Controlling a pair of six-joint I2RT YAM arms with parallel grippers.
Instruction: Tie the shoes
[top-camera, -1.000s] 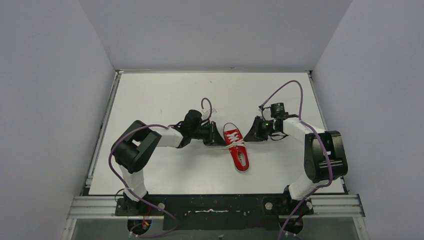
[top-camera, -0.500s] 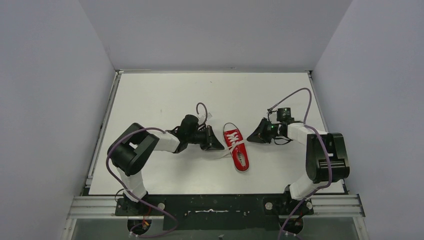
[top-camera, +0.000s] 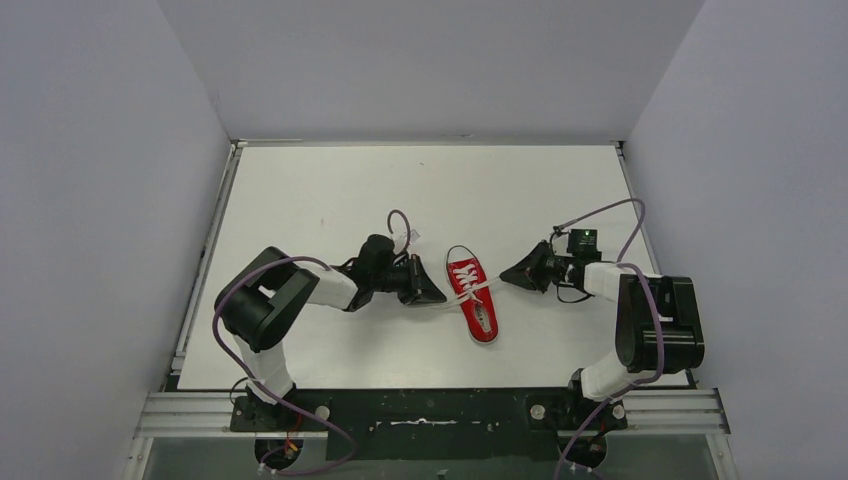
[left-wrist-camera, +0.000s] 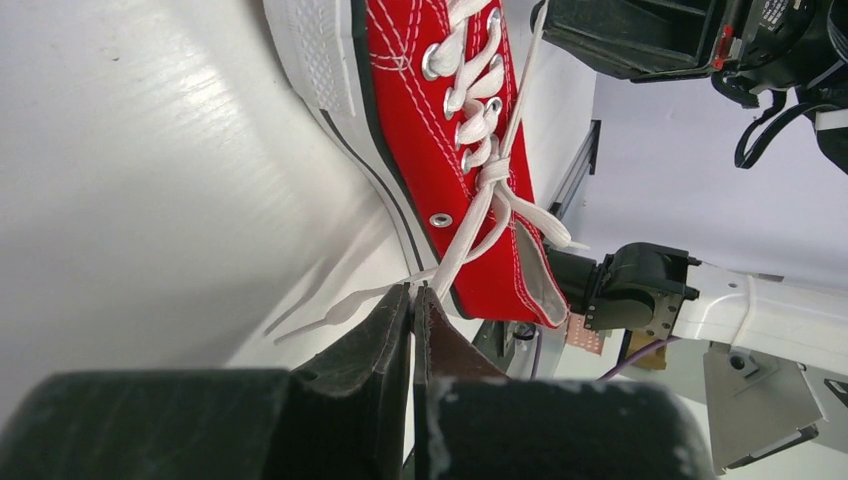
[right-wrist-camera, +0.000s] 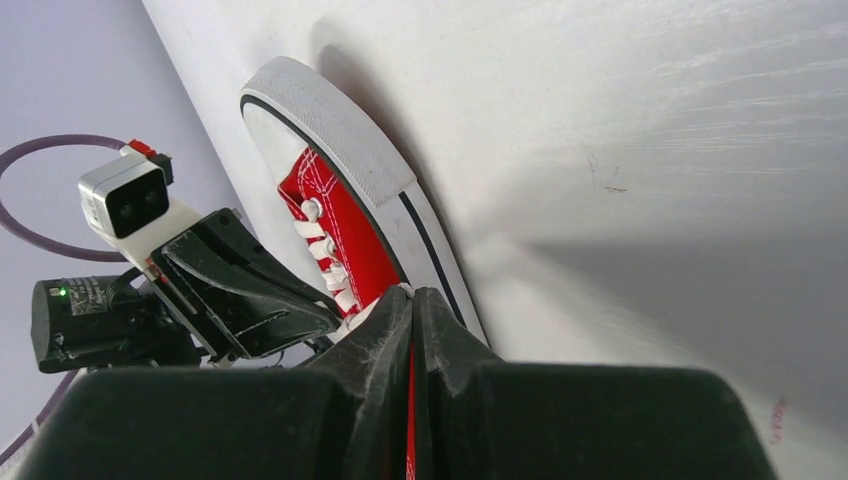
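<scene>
The red sneaker lies in the middle of the table, toe toward the far side. Its white laces cross in a knot over the top eyelets. My left gripper is just left of the shoe, shut on one white lace end that runs taut from the knot. My right gripper is just right of the shoe, shut on the other lace end. In the right wrist view the fingertips pinch a bit of white lace beside the shoe.
The white table is walled by grey panels on three sides, with a metal rail along the left edge. Purple cables loop from both wrists. The right arm's link stands near the right front.
The grippers have moved slightly, the right one to the right and the left one nearer. The lace ends now stretch tight to both sides. The shoe has barely moved.
</scene>
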